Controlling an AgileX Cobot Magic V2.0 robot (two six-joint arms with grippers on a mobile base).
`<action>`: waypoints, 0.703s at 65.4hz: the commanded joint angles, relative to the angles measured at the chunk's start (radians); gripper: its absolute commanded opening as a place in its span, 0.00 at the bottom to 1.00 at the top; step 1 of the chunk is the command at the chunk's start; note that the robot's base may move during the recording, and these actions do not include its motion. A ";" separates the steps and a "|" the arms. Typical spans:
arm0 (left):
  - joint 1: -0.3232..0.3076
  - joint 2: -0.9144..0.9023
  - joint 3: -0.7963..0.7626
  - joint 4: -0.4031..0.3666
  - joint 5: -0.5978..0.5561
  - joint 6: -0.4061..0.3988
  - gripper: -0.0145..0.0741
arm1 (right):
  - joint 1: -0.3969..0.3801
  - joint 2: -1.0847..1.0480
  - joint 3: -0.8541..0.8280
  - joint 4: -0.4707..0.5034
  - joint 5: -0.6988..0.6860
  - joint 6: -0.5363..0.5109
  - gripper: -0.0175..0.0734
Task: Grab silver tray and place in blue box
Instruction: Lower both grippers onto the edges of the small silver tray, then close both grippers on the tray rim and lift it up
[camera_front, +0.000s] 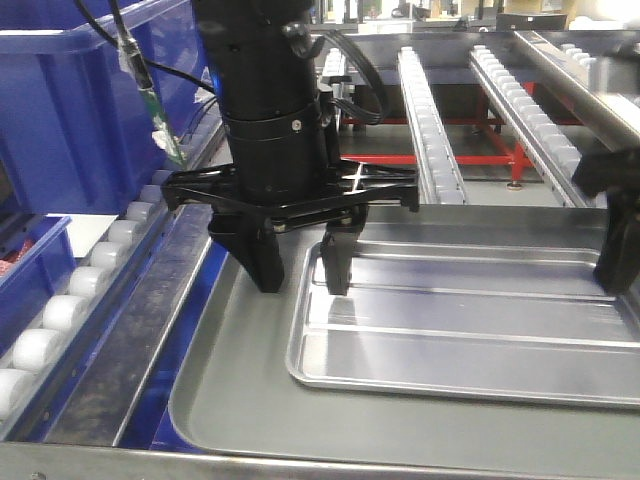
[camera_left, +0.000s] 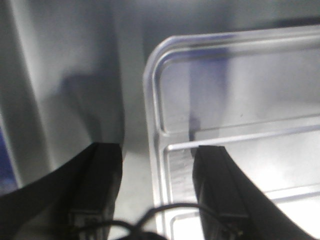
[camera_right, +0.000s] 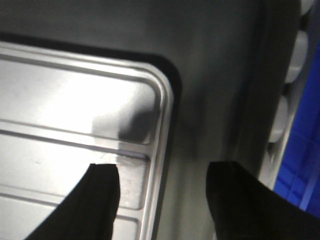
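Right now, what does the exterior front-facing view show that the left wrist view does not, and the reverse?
Only the front view: the blue box at upper left, the roller rails behind, part of the right gripper at the far end, and most of the silver tray. Only the left wrist view: the tray's rounded corner up close, with a ridge ending near it. Both: the left gripper open, one finger inside the silver tray, the other outside over the larger grey tray, the rim between them.
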 joint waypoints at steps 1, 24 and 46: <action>-0.004 -0.050 -0.032 0.013 -0.035 -0.011 0.45 | 0.001 -0.009 -0.035 0.005 -0.044 -0.001 0.73; -0.004 -0.024 -0.032 0.021 -0.050 -0.011 0.45 | 0.001 0.040 -0.035 0.005 -0.084 -0.001 0.73; -0.004 -0.005 -0.032 0.011 -0.045 -0.011 0.45 | 0.001 0.043 -0.035 0.005 -0.098 -0.002 0.65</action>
